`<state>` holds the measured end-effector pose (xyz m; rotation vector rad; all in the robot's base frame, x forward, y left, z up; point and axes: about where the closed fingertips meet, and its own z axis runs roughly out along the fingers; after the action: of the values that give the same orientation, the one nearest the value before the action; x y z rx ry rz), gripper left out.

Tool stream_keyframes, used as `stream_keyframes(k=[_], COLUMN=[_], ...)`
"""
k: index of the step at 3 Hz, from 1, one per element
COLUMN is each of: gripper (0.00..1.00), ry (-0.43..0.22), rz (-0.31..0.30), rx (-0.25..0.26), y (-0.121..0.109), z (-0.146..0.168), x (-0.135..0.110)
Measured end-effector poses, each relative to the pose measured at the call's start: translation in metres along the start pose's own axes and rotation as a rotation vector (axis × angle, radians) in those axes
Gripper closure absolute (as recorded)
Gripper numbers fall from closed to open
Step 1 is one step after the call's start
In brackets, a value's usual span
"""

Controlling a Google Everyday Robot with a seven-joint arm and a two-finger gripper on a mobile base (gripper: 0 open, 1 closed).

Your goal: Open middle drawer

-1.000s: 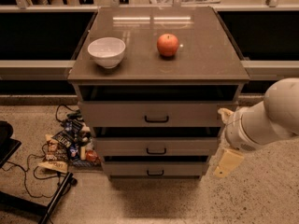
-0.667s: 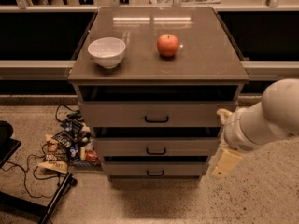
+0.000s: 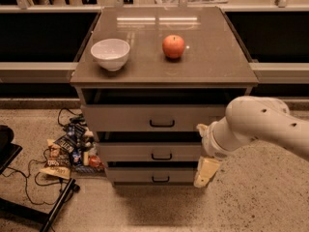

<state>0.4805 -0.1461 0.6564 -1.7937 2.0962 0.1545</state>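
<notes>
The middle drawer (image 3: 130, 152) is the second of three in a grey-beige cabinet, with a small black bar handle (image 3: 161, 156) at its centre. Its front lines up with the other two drawer fronts, and no interior shows. My gripper (image 3: 206, 172) hangs from the white arm (image 3: 256, 124) at the cabinet's right front corner. It is level with the middle drawer, to the right of the middle handle, and holds nothing that I can see. The taller top drawer (image 3: 120, 117) sits above.
A white bowl (image 3: 110, 53) and a red apple (image 3: 173, 46) stand on the cabinet top (image 3: 217, 57). Snack packets (image 3: 67, 149) and cables (image 3: 34, 187) lie on the floor to the left. A black stand leg (image 3: 58, 207) crosses the lower left. Bare floor lies in front.
The arm and gripper have moved a little to the left, closer to the cabinet's right front corner. The drawers, bowl and apple have not moved.
</notes>
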Motion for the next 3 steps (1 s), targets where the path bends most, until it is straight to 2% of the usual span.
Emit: stream_keyframes(k=[1,2,3], gripper=[0.0,0.0,0.0], ry=[0.038,0.092,0.099], rz=[-0.035,-0.057,-0.057], rx=[-0.014,-0.005,-0.005], y=[-0.006,-0.012,-0.014], z=[0.05,0.084,0.089], x=[-0.003,-0.001,-0.001])
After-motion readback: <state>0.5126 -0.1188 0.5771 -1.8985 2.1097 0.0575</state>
